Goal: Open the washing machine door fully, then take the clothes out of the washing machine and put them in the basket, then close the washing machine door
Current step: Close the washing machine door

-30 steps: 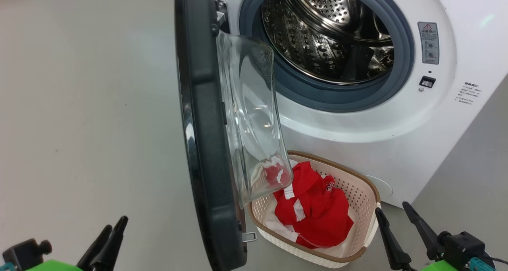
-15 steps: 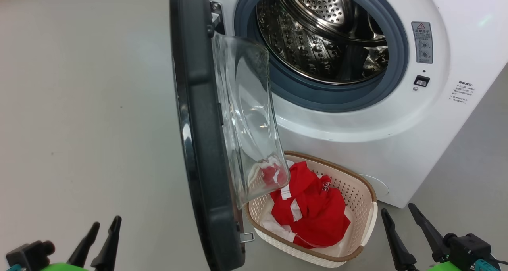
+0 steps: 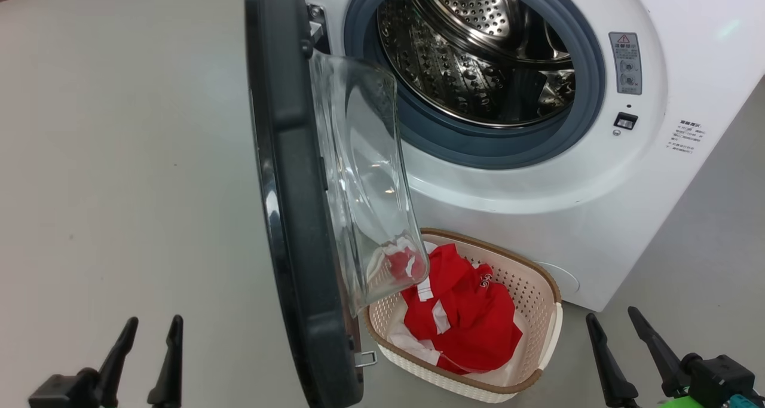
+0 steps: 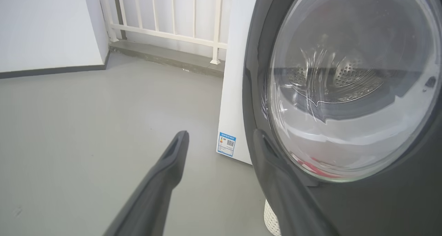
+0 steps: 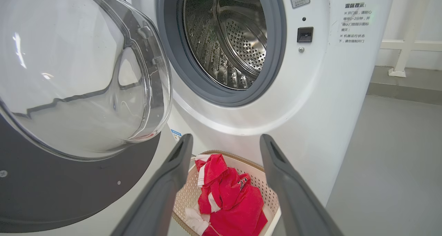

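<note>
now — clothes [image 3: 466, 321] in basket [image 3: 527, 290] | door [image 3: 287, 187] open | left gripper [image 3: 155, 321], right gripper [image 3: 611, 313] spread

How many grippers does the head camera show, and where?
2. The left gripper is at the lower left, left of the open washing machine door. The right gripper is at the lower right, beside the basket. Both are open and empty.

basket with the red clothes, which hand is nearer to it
Right. The right hand hangs open just right of the basket. The left hand is beyond the open washing machine door, which stands between it and the basket.
</note>
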